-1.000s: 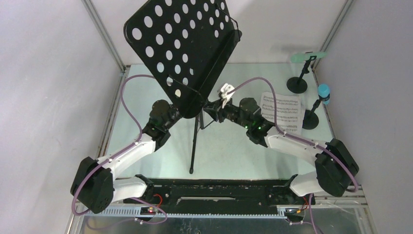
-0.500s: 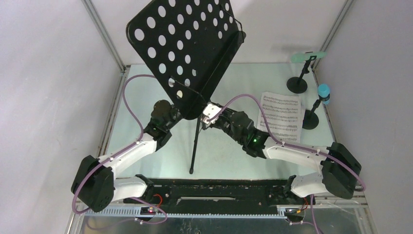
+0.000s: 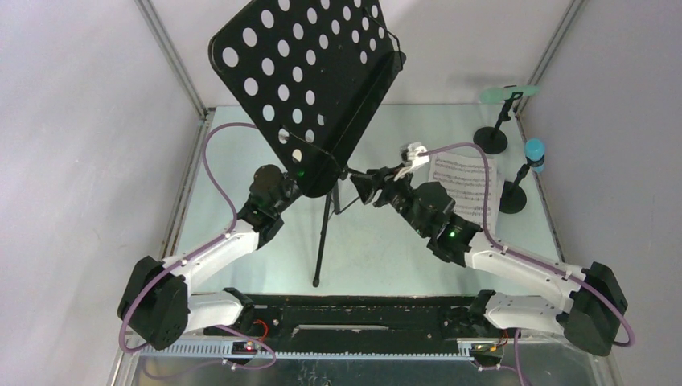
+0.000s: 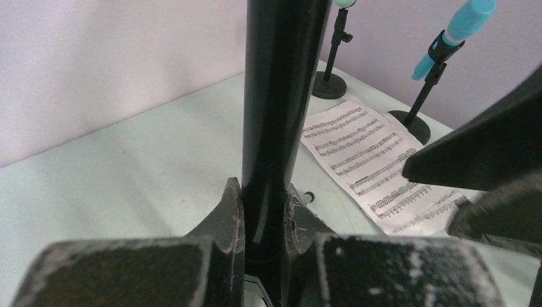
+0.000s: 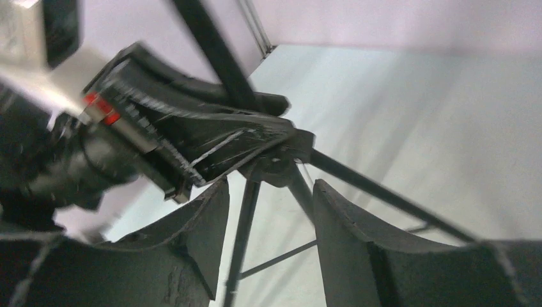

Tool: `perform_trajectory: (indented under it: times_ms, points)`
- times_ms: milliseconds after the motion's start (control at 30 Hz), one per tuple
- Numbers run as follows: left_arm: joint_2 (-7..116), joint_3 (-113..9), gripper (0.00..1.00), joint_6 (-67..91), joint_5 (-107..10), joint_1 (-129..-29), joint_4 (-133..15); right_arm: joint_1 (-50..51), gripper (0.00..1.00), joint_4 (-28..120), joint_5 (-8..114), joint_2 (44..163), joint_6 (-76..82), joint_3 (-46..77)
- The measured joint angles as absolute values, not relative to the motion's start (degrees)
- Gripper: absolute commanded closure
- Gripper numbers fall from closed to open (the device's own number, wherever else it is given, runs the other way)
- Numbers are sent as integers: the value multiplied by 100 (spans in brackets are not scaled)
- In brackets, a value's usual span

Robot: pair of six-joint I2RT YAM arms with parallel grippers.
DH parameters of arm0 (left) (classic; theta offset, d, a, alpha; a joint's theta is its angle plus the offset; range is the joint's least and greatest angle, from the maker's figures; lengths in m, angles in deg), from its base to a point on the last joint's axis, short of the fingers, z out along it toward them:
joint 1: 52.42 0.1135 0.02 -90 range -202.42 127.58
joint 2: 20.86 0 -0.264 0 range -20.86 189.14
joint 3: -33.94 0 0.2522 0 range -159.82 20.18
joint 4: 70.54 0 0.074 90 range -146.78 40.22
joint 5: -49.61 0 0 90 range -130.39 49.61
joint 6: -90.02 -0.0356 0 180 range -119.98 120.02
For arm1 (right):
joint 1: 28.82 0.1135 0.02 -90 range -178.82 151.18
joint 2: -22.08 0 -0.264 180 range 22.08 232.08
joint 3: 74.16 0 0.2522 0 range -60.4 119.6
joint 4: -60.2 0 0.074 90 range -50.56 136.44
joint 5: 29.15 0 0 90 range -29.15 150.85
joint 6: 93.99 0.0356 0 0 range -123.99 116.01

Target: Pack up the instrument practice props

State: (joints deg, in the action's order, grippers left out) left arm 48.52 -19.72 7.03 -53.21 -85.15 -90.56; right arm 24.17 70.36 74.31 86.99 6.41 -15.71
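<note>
**A:** Where is the music stand found, and how is it held?

**B:** Its tripod legs (image 3: 320, 249) are planted near the table's middle, with one foot pointed toward 6 o'clock. Just above the leg hub, the pole (image 4: 275, 96) is pinched between the fingers of the left gripper (image 4: 263, 211). The right gripper (image 5: 271, 192) is set in from 3 o'clock with its fingers spread. The hub is seen just beyond the gap, and nothing is grasped.

**A:** How is it expected to handle?

**B:** It is judged stiff but top-heavy. The perforated desk (image 3: 310, 80) is tilted high overhead, so tipping is to be feared. The pole near the hub is judged the soundest hold.

**A:** And farther off?

**B:** The sheet music (image 3: 462, 173) is laid flat at 2 o'clock and is judged light, limp and easily creased. Beyond it, toward 1 o'clock, the blue microphone (image 3: 535, 153) and mint-green microphone (image 3: 507, 93) are propped in round-based holders (image 3: 490, 141).

**A:** Is any writing seen?

**B:** Only staves of notes are made out. No title or brand can be read.
</note>
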Motion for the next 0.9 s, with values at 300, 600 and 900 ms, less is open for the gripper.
perform_trajectory:
  times_ms: [300,600,900]
  points:
    - [4852,-1983,100,703,-5321,-8515,-9034,1505,30,6256,6685,9097,5475,-1569]
    - [4852,-1983,100,703,-5321,-8515,-9031,1361,33,6881,5781,9770,7261,-1571]
    - [4852,-1983,100,703,-5321,-8515,-9027,1309,40,7216,5643,9995,7783,-1571]
